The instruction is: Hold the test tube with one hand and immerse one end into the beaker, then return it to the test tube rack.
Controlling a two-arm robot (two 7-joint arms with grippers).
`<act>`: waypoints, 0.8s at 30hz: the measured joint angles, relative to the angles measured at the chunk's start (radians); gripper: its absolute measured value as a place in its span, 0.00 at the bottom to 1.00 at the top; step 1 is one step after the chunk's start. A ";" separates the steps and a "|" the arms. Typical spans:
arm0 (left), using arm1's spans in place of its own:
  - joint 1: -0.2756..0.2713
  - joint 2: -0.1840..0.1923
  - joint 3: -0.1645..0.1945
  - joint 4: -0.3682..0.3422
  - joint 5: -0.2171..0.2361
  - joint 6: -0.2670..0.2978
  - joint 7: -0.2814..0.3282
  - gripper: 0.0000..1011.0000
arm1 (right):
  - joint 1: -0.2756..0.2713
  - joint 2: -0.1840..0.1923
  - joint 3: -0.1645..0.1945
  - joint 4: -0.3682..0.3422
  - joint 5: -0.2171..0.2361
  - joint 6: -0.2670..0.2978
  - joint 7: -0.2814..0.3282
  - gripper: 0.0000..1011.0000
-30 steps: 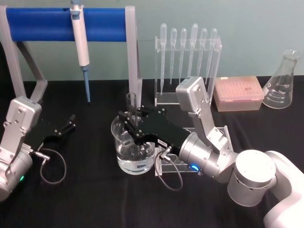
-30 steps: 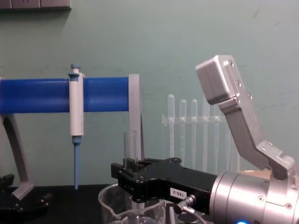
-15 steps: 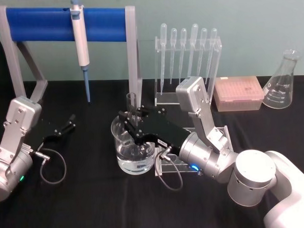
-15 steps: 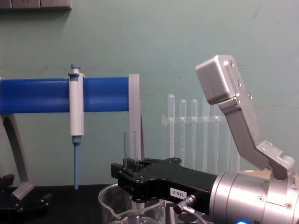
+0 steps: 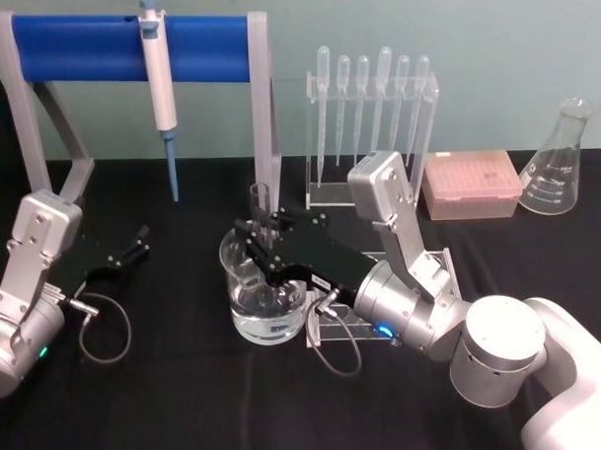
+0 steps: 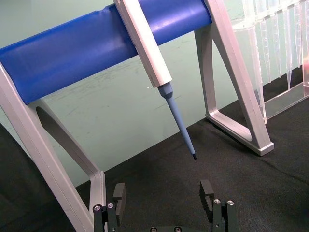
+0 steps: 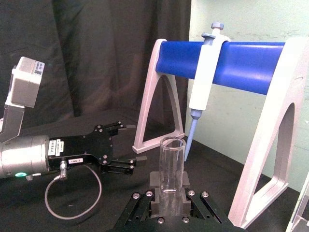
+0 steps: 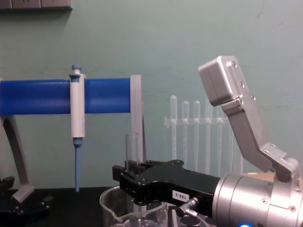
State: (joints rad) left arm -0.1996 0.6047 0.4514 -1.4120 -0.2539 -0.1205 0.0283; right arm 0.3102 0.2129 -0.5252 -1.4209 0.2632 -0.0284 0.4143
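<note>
Right gripper (image 5: pixel 261 231) sits at centre of the head view, fingers closed on the test tube (image 5: pixel 260 201). The tube stands upright, its open rim above the fingers. In the right wrist view the tube (image 7: pixel 171 169) is pinched low between the black fingertips.

Beaker (image 5: pixel 237 286) is directly below the gripper, with clear liquid in its bottom. The tube's lower end goes down inside the beaker wall; whether it reaches the liquid is hidden by the gripper, probably yes. In the chest view, at lower centre, the tube (image 8: pixel 131 146) rises above the gripper body and the beaker rim (image 8: pixel 111 201) lies beneath.

Left gripper (image 5: pixel 131 249) is parked at left of the head view above the black table (image 5: pixel 169 407), fingers spread wide (image 6: pixel 207 191), holding nothing.

Pipettor (image 5: pixel 159 82) hangs from the blue bar (image 5: pixel 77 45) at upper left.
</note>
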 joint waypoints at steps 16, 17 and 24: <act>0.000 0.000 0.000 0.000 0.000 0.000 0.000 0.99 | 0.000 0.000 0.000 0.000 0.000 0.000 0.000 0.23; 0.000 0.000 0.000 0.000 0.000 0.000 0.000 0.99 | 0.000 0.000 0.000 0.000 0.000 0.000 0.000 0.23; 0.000 0.000 0.000 0.000 0.000 0.000 0.000 0.99 | 0.000 0.000 0.000 0.000 0.000 0.000 0.000 0.23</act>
State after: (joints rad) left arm -0.1995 0.6047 0.4514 -1.4120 -0.2539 -0.1205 0.0283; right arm 0.3102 0.2129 -0.5252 -1.4209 0.2632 -0.0284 0.4144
